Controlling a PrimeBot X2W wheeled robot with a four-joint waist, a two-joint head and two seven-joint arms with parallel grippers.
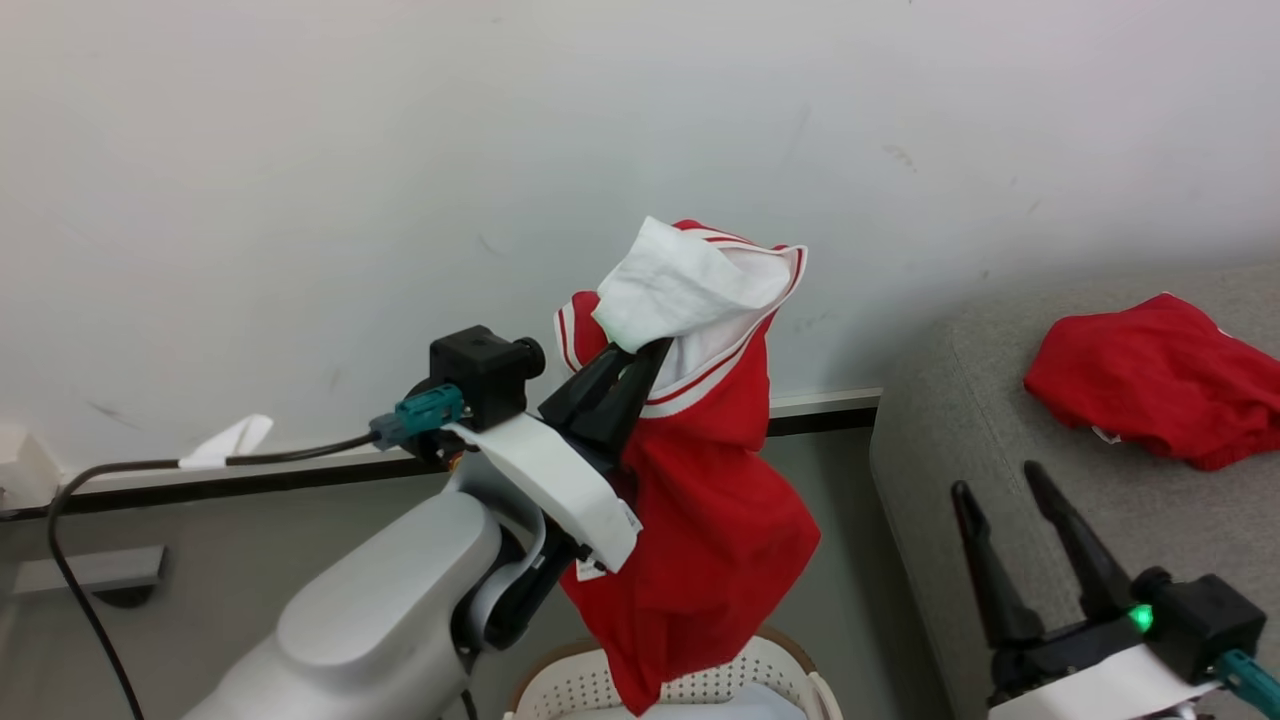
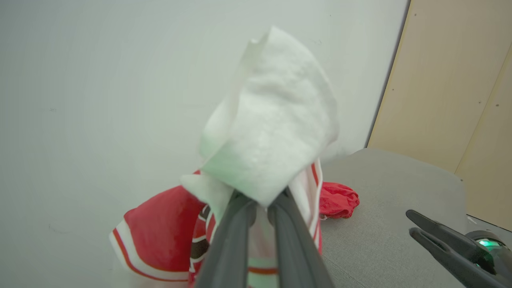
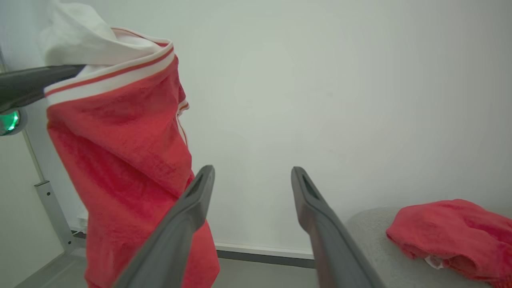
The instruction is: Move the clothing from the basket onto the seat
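Observation:
My left gripper (image 1: 648, 352) is shut on a red garment with white striped trim (image 1: 700, 500) and holds it high in the air, its white section (image 2: 272, 140) bunched above the fingertips. The cloth hangs down over the cream basket (image 1: 780, 672) at the bottom of the head view. A plain red garment (image 1: 1160, 380) lies crumpled on the grey seat (image 1: 960, 440) to the right. My right gripper (image 1: 1000, 478) stands open and empty over the seat's near edge. The same hanging garment (image 3: 128, 160) and the plain one (image 3: 452, 228) appear in the right wrist view.
A pale wall stands close behind everything, with a dark skirting strip (image 1: 250, 480) along its foot. A black cable (image 1: 90, 540) runs from my left wrist to the left. A beige panel (image 2: 452, 88) stands beyond the seat.

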